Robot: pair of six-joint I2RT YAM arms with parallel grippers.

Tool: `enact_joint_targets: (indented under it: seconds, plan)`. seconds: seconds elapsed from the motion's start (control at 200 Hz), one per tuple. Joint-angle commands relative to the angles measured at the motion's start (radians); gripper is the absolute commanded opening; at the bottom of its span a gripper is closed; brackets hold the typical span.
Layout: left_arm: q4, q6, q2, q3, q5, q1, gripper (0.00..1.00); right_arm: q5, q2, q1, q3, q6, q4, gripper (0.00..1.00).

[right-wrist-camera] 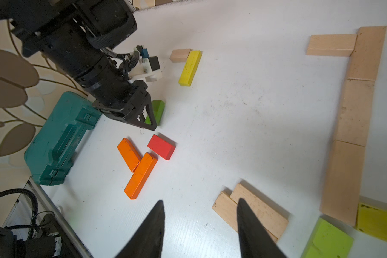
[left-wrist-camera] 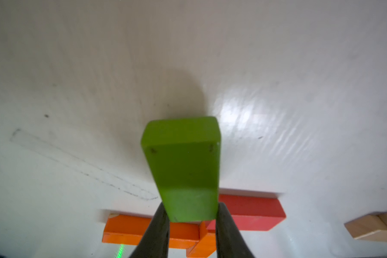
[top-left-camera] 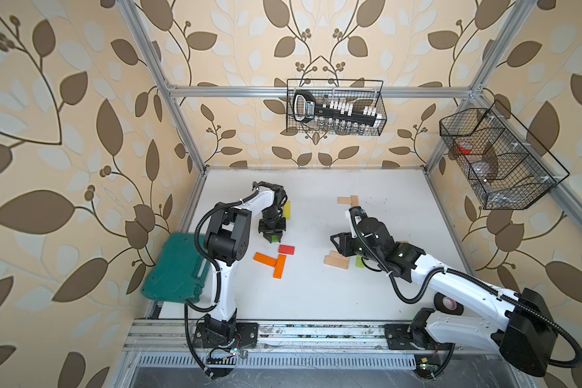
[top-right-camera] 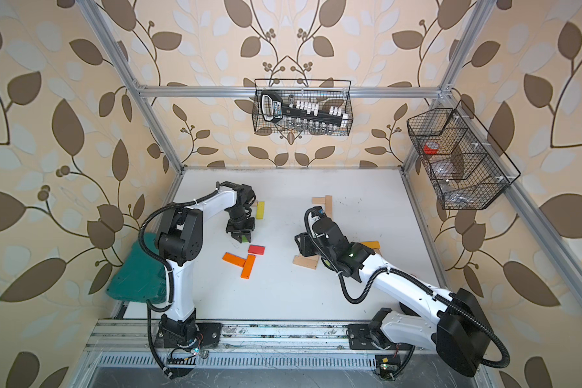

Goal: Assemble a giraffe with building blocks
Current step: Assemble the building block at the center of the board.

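Green block [left-wrist-camera: 183, 169], pinched at one end by the left gripper [top-left-camera: 271, 235], long axis running straight out from the jaws, lies just beside the red plank [top-left-camera: 286, 249], while the spread, empty right gripper [right-wrist-camera: 199, 201] hovers nearer the pale-wood row [right-wrist-camera: 355, 111].

High above the robot's edge of the cell, both top views look steeply down over the left arm [top-left-camera: 225, 295] and right arm [top-left-camera: 451, 278] onto the white worktop [top-left-camera: 316, 295], reaching a wire basket [top-left-camera: 296, 129] on the back wall; they share nearly the whole scene. The left wrist camera peers from close range along its fingers [left-wrist-camera: 156, 232] at a green block [left-wrist-camera: 183, 169], with an orange block [left-wrist-camera: 130, 230] and a red block [left-wrist-camera: 250, 210] beyond. The right wrist camera, farther back, faces across the worktop past its own fingers [right-wrist-camera: 152, 232], sharing those blocks.
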Motion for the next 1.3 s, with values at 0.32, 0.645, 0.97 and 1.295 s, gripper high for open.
enact_joint_targets:
  seconds: [0.32,0.645,0.97,1.295]
  plan:
    - [-0.115,0.027,0.12,0.189,0.031,-0.063,0.21,-0.017,-0.034,-0.02,-0.029,0.007,0.0,0.48]
    - [-0.18,0.024,0.203,0.302,-0.027,-0.064,0.37,-0.022,-0.046,-0.03,-0.039,0.001,0.0,0.48]
    - [-0.217,0.041,0.239,0.369,-0.041,-0.061,0.31,-0.031,-0.05,-0.031,-0.044,-0.002,0.0,0.48]
    - [-0.232,0.047,0.265,0.423,-0.046,-0.054,0.3,-0.037,-0.043,-0.031,-0.044,-0.001,0.003,0.47]
